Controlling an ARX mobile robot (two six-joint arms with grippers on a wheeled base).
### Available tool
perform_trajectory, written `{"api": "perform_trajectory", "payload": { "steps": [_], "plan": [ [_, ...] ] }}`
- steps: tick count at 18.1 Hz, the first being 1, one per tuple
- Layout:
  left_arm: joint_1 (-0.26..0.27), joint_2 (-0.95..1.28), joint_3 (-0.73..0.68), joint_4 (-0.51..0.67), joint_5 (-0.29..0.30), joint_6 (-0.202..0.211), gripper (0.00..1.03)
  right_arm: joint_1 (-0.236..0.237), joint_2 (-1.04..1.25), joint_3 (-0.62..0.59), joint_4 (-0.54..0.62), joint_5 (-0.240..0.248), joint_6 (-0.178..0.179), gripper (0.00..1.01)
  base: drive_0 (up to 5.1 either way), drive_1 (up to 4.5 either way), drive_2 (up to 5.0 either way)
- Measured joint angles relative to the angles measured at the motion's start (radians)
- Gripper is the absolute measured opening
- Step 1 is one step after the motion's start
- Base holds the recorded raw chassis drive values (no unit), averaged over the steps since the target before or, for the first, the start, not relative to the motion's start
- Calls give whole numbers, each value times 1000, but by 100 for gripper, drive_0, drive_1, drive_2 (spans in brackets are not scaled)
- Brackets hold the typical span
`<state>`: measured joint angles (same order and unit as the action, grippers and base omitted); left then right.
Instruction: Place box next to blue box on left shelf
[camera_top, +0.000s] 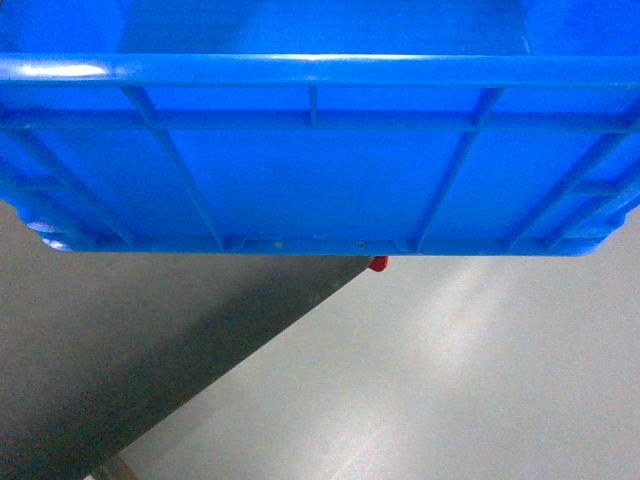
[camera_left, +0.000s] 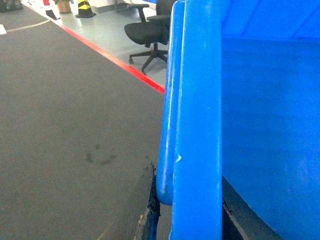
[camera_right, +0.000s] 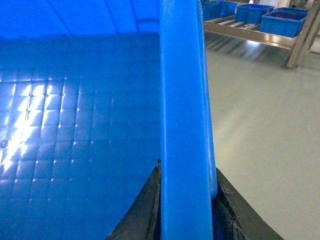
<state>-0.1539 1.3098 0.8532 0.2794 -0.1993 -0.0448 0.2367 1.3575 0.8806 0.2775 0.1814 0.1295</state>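
The box (camera_top: 320, 150), a large bright blue ribbed crate, fills the top of the head view and hangs above the floor. My left gripper (camera_left: 192, 212) is shut on its left rim (camera_left: 197, 125), with a dark finger (camera_left: 150, 215) on the outside. My right gripper (camera_right: 186, 202) is shut on the right rim (camera_right: 182, 100), a black finger (camera_right: 145, 205) on each side of it. The box's gridded inner floor (camera_right: 75, 125) looks empty. A silver metal shelf (camera_right: 250, 35) with several small blue boxes (camera_right: 282, 20) stands far off in the right wrist view; I cannot tell whether it is the left shelf.
Below the box lies floor, dark grey on the left (camera_top: 120, 350) and pale grey on the right (camera_top: 450, 380). A small red object (camera_top: 378, 263) peeks out under the box. A red floor line (camera_left: 115, 60), an office chair (camera_left: 147, 30) and a striped cone (camera_left: 84, 7) lie to the left.
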Motion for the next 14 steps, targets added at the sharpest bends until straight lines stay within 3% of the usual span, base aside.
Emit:
{"api": "perform_trajectory", "payload": {
  "steps": [9,14],
  "plan": [
    [0,0,0,0,0,0,19,0,0,0,0,0,0,20,0,0,0],
    [0,0,0,0,-1,0,19,0,0,0,0,0,0,20,-156,-156,-156]
  ]
}}
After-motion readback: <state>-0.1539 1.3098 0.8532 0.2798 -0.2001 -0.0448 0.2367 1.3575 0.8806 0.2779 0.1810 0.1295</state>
